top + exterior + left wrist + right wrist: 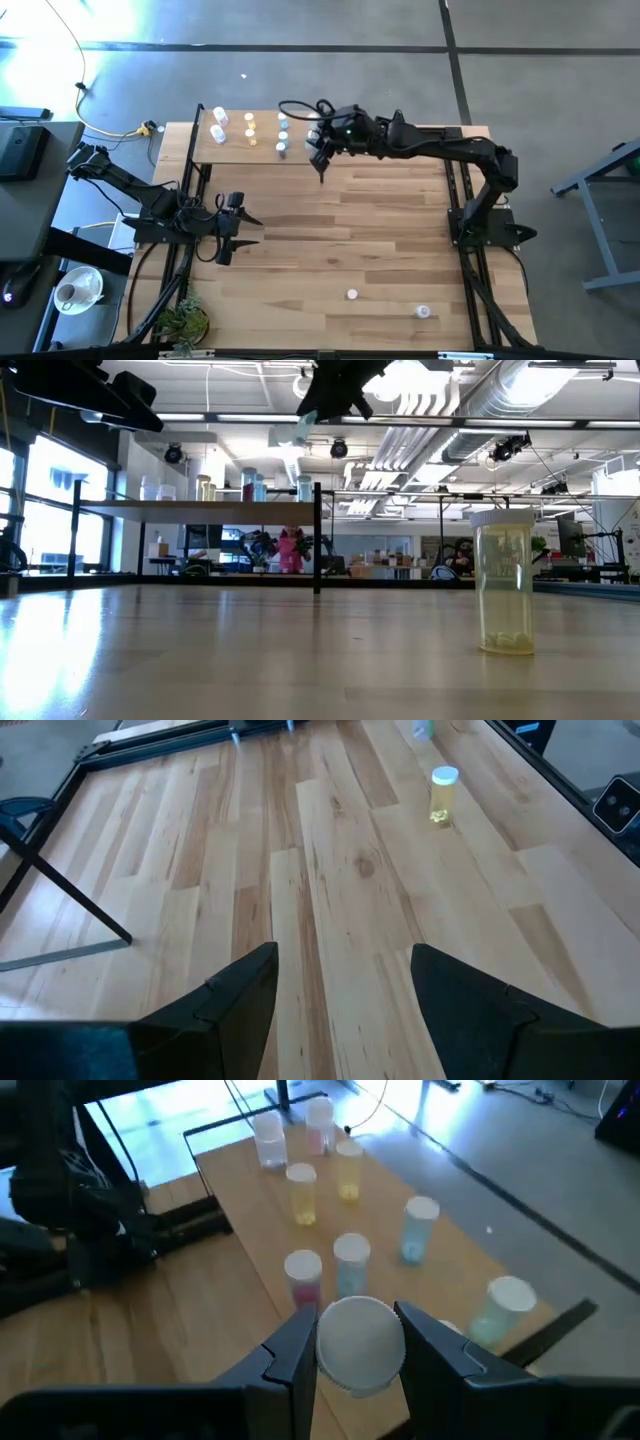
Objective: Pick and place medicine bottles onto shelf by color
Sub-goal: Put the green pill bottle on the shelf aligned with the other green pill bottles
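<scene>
Held bottle (360, 1342): pale-capped, nearest the right wrist camera, clamped between the two dark fingers of the right gripper (358, 1348); its tint is hidden by the cap from this angle, so which colour group it belongs to cannot be told.
Right gripper: closed on that bottle, hanging above the shelf (262, 153) at the table's far edge, presumably carrying the bottle to a slot.
Shelf: light-wood board with black posts, seen from table height as a raised deck (200, 506); it already carries several bottles.
Shelved bottles: two yellow ones (301, 1193) close together, two light blue ones (420, 1228) near each other, pink-tinted ones (304, 1277) and a white one (269, 1138); like tints mostly sit side by side, apparently the colour sorting under way.
Green-tinted bottle (505, 1305): on the shelf near its edge, close to the gripper.
Left gripper (345, 985): fingers spread wide, holding nothing, well above bare planks on the left side of the table (380, 230); judged to be waiting.
Remaining bottles: a yellow one (443, 793) upright on the tabletop, well apart from the shelf, and another pale one (423, 312) near the table's front edge; both judged still to be sorted.
Potted plant (182, 322): at the table's front left corner, out of the way.
</scene>
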### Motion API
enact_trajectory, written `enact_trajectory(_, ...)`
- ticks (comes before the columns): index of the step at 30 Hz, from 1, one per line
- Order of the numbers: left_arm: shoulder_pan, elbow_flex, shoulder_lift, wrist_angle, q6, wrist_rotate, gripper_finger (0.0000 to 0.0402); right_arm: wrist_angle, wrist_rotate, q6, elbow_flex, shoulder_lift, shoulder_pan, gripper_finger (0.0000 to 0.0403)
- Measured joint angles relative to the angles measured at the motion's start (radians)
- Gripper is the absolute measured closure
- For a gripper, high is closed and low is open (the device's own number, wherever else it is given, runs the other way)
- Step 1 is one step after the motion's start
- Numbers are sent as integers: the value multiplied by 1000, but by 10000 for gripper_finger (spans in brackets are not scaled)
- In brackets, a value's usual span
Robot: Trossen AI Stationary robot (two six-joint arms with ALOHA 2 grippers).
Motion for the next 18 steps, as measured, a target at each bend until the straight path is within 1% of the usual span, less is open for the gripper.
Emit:
enact_trajectory(6, 0, 0, -1, 8, 0, -1, 181, -11, -25, 14, 0, 67, 0, 304)
enact_trajectory(15, 0, 0, 0, 8, 0, -4, 181, -29, -21, 3, -1, 137, -9, 304)
enact_trajectory(18, 0, 0, 0, 7, 0, -4, 181, -41, -3, -17, -1, 147, -11, 304)
